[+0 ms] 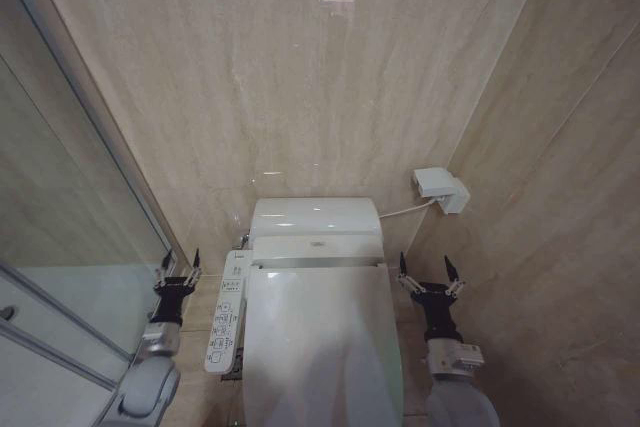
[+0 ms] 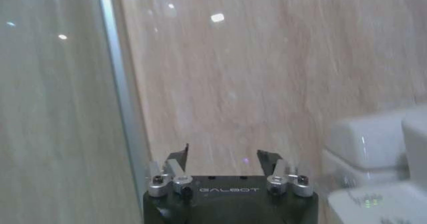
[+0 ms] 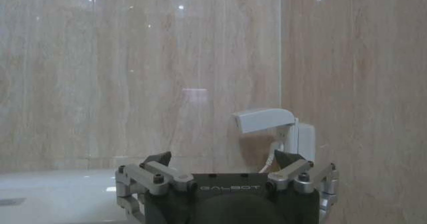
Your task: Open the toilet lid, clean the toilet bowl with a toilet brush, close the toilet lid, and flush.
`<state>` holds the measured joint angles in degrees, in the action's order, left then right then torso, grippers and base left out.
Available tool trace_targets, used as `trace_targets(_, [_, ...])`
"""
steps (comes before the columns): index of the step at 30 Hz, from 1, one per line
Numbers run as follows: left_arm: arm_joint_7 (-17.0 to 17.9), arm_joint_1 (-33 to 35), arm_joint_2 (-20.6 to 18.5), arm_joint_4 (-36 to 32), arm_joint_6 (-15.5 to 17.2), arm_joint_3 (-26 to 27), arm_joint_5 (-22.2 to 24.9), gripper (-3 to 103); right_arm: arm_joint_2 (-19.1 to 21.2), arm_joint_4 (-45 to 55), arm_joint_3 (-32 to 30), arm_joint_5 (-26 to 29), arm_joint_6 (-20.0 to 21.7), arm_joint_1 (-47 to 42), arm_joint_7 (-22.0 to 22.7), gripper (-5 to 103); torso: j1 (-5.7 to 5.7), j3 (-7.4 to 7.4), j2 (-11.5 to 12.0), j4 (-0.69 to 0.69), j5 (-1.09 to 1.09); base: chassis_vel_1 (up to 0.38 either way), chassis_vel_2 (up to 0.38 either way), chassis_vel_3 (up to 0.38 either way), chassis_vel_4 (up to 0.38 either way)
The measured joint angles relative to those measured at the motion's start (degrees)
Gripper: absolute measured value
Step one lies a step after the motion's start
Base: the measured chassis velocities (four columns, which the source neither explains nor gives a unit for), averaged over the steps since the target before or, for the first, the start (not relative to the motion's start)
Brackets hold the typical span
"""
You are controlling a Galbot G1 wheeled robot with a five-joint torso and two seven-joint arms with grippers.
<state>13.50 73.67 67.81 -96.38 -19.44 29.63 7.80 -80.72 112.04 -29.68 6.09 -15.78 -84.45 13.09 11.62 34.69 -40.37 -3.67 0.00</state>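
White plastic toilet lid is lying closed over the toilet bowl, directly in front of the robot, with the tank standing against the beige stone wall behind it. Along the lid's left edge a control panel with rows of buttons is sitting. Left hand is hanging just beside that panel, between the toilet and the glass shower partition, its fingers spread wide and gripping nothing. Right hand is hovering on the opposite side of the lid, near the right-hand wall, fingers likewise spread wide and empty. Neither hand is touching the lid. A white wall box is sitting on the wall above the right hand, a cable running from it toward the tank.
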Motion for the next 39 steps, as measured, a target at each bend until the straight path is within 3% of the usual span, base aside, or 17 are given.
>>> trace_targets(2, [0.35, 2.62, 0.61, -4.17, 0.53, 2.18, 0.04, 58, 0.0, 0.0, 0.0, 0.0, 0.0, 0.0, 0.0, 100, 0.0, 0.0, 0.0, 0.0, 0.0, 0.0, 0.0, 0.0, 0.0])
trace_targets(3, [0.46, 4.43, 1.04, -6.94, 0.74, 3.57, 0.08, 85, 0.0, 0.0, 0.0, 0.0, 0.0, 0.0, 0.0, 100, 0.0, 0.0, 0.0, 0.0, 0.0, 0.0, 0.0, 0.0, 0.0])
trace_targets(9, [0.48, 10.19, 2.44, -14.24, 1.03, 6.12, 0.59, 85, 0.0, 0.0, 0.0, 0.0, 0.0, 0.0, -0.01, 100, 0.0, 0.0, 0.0, 0.0, 0.0, 0.0, 0.0, 0.0, 0.0])
trace_targets(10, [0.54, 11.31, 2.75, -15.4, 1.54, 6.15, 0.79, 100, 0.0, 0.0, 0.0, 0.0, 0.0, 0.0, -0.01, 100, 0.0, 0.0, 0.0, 0.0, 0.0, 0.0, 0.0, 0.0, 0.0])
trace_targets(16, [-1.48, 14.55, 3.34, -18.52, 3.58, 3.34, 1.59, 100, 0.0, 0.0, 0.0, 0.0, 0.0, 0.0, 0.0, 100, -0.01, 0.0, 0.0, -0.01, -0.01, 0.0, 0.0, 0.0, 0.0])
trace_targets(23, [-3.54, 14.46, 3.17, -18.23, 1.66, 2.26, 1.57, 100, 0.0, 0.0, 0.0, 0.0, 0.0, 0.0, -0.01, 100, 0.0, 0.0, 0.0, 0.0, 0.0, 0.0, 0.0, 0.0, 0.0])
trace_targets(30, [0.26, 14.56, 3.28, -17.9, 2.31, 2.47, 1.31, 100, 0.0, 0.0, 0.0, 0.0, 0.0, 0.0, 0.0, 100, 0.0, 0.0, 0.0, 0.0, 0.0, 0.0, 0.0, 0.0, 0.0])
trace_targets(39, [1.42, 15.53, 3.76, -19.01, 3.11, 2.65, 1.45, 100, 0.0, 0.0, 0.0, 0.0, 0.0, 0.0, 0.0, 100, 0.0, 0.0, 0.0, 0.0, 0.0, 0.0, 0.0, 0.0, 0.0])
